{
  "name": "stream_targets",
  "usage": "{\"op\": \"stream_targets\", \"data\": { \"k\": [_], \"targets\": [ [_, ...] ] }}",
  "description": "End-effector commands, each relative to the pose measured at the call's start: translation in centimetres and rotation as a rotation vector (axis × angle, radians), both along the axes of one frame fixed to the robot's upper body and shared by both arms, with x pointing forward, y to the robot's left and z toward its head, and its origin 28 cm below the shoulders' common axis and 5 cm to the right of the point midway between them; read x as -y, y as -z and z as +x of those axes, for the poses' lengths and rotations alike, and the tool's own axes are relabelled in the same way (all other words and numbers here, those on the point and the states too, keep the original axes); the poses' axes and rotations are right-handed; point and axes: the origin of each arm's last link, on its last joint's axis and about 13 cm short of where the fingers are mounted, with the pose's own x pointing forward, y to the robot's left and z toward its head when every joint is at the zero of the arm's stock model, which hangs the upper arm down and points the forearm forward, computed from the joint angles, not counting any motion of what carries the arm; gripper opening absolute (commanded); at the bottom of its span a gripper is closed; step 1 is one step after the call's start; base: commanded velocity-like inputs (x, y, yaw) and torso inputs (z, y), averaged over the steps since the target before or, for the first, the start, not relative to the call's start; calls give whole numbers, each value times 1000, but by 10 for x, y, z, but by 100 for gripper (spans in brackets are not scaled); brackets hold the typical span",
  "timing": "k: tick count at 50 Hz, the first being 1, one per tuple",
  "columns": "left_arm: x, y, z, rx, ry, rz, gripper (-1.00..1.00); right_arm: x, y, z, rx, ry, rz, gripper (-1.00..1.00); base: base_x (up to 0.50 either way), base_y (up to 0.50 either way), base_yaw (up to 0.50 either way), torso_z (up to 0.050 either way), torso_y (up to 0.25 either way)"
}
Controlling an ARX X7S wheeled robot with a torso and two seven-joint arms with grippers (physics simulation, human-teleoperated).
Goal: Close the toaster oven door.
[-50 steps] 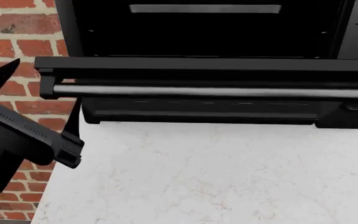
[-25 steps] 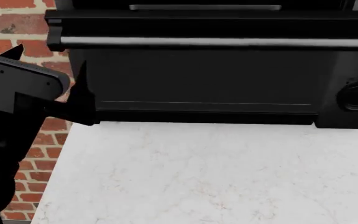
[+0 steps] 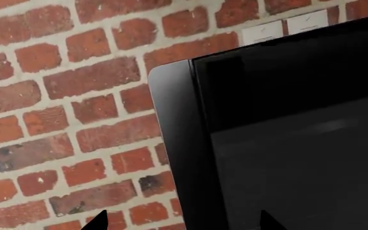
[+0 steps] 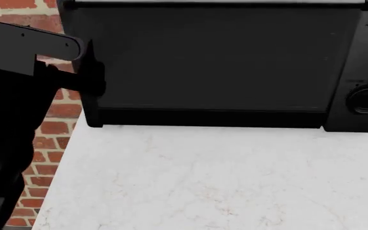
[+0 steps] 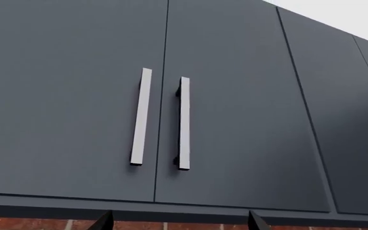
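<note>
The toaster oven door (image 4: 216, 57) stands upright against the front of the black toaster oven (image 4: 363, 62), its silver-grey bar handle (image 4: 216, 2) at the top edge of the head view. My left gripper (image 4: 91, 72) is at the door's left edge, beside the oven's front left corner. In the left wrist view my left gripper (image 3: 182, 223) is open, its fingertips apart on either side of the oven's corner edge (image 3: 178, 143). My right gripper (image 5: 178, 221) is open and empty, and it does not show in the head view.
A white marble counter (image 4: 222, 182) spreads in front of the oven. A red brick wall (image 4: 50, 129) is at the left, with white outlets (image 3: 286, 26) behind the oven. Navy upper cabinets with silver bar handles (image 5: 161, 120) fill the right wrist view. A round knob (image 4: 365, 99) is on the oven's right panel.
The door has swung up from partly open to standing upright against the oven. My left gripper has risen along its left end.
</note>
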Motion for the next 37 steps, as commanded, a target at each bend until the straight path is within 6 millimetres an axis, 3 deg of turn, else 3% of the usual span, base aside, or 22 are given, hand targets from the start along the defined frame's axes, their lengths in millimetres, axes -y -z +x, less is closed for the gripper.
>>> {"op": "stream_targets", "data": {
  "k": [1, 22, 30, 37],
  "targets": [
    [-2, -1, 20, -26, -63, 28, 100, 2, 1, -1, -1, 7, 3, 100, 0, 0, 0, 0, 0],
    [5, -2, 48, -40, -99, 66, 100, 3, 2, 0, -9, 17, 4, 100, 24, -3, -10, 2, 0],
    [5, -2, 43, -31, -97, 73, 100, 3, 3, 1, -9, 14, 7, 100, 52, -8, -28, 5, 0],
    [0, -1, 21, -5, -83, 67, 100, 3, 5, 1, -10, 10, 11, 100, 35, -6, -21, 3, 0]
  ]
}}
